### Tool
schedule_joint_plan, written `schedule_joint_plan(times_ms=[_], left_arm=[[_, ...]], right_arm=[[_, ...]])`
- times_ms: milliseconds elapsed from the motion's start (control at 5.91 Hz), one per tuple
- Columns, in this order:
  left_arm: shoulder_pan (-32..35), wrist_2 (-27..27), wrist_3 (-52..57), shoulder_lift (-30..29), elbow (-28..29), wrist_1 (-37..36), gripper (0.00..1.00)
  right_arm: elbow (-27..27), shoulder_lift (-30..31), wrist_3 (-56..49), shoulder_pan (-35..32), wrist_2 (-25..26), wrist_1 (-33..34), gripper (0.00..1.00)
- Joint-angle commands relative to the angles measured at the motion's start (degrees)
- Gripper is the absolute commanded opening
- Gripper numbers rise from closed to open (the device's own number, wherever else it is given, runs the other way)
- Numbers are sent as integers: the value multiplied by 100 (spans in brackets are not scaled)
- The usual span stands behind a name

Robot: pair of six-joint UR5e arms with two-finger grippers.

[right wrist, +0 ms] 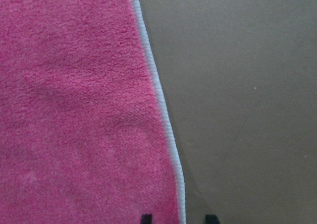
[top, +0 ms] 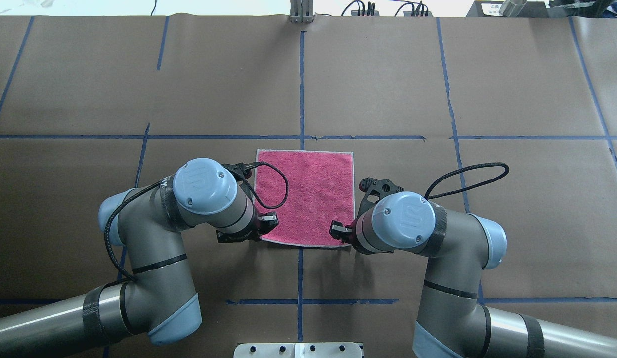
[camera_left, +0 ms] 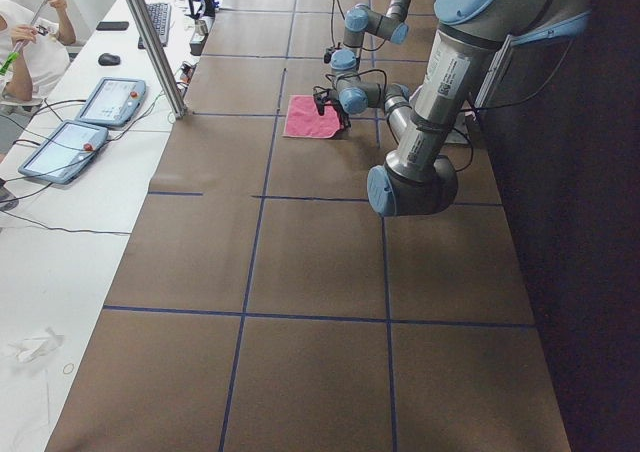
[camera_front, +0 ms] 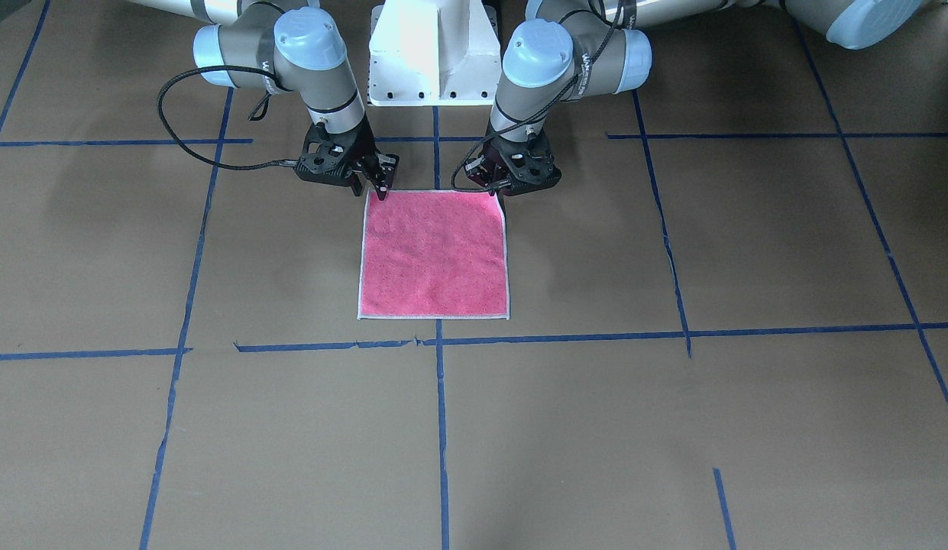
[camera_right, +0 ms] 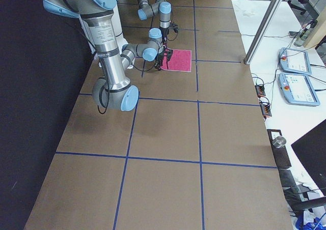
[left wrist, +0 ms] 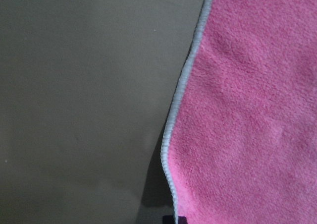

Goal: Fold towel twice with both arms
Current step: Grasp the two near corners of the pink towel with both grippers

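Note:
The towel (camera_front: 434,256) lies flat and unfolded on the table, pink face up, whitish border all round; it also shows from overhead (top: 308,194). My left gripper (camera_front: 500,197) is down at the towel's near corner on my left. In the left wrist view its tips (left wrist: 174,220) show as one dark spot at the towel's border (left wrist: 171,135), shut on the edge. My right gripper (camera_front: 382,189) is at the other near corner. In the right wrist view its two fingertips (right wrist: 146,218) stand apart, astride the towel's border (right wrist: 163,110).
Brown paper with blue tape lines (camera_front: 441,428) covers the table. The white pedestal base (camera_front: 431,53) stands just behind the towel. Operator desks with tablets (camera_left: 100,102) lie beyond the table's far edge.

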State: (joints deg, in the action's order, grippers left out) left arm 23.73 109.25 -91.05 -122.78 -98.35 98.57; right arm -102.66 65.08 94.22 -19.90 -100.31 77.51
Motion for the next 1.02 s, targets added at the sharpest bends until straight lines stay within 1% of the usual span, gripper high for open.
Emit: schedule_joint_plan(times_ms=[0, 169, 508, 677, 846], left_arm=[[0, 0, 0, -1, 0, 4, 1], [0, 0, 0, -9, 0, 4, 1], [0, 0, -9, -18, -17, -4, 1], [9, 9, -9, -36, -26, 4, 1], [87, 9, -9, -45, -18, 13, 1]], right_arm=[[-26, 13, -9, 4, -15, 1, 8], [-70, 5, -9, 4, -24, 70, 3], [-183, 5, -9, -22, -24, 80, 2], [-315, -4, -9, -136, -41, 88, 2], [-290, 5, -26, -302, -33, 71, 3]])
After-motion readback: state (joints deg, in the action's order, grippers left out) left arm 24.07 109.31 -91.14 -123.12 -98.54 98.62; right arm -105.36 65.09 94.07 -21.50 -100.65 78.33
